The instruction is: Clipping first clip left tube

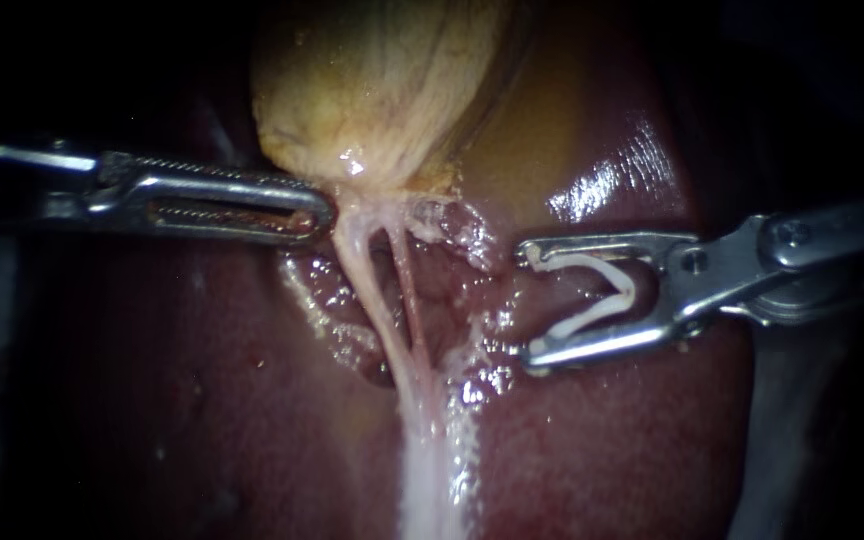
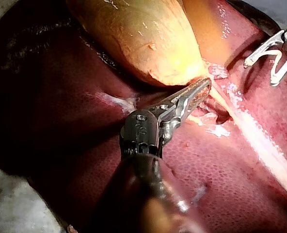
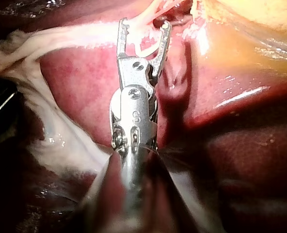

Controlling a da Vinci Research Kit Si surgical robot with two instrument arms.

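The yellowish gallbladder lies over the dark red liver. Two tubes run down from its neck: a pale left tube and a thin reddish right tube. They meet lower down in a white strand. My left instrument comes in from the left, its jaws shut on tissue at the gallbladder's neck. My right instrument stands to the right of both tubes and apart from them. Its jaws are spread wide around a white clip. In the right wrist view those jaws point at the strands ahead.
Frayed whitish tissue hangs beside the tubes. A glistening hollow of raw liver lies around the tubes. A broad white band of tissue runs beside the right instrument's shaft.
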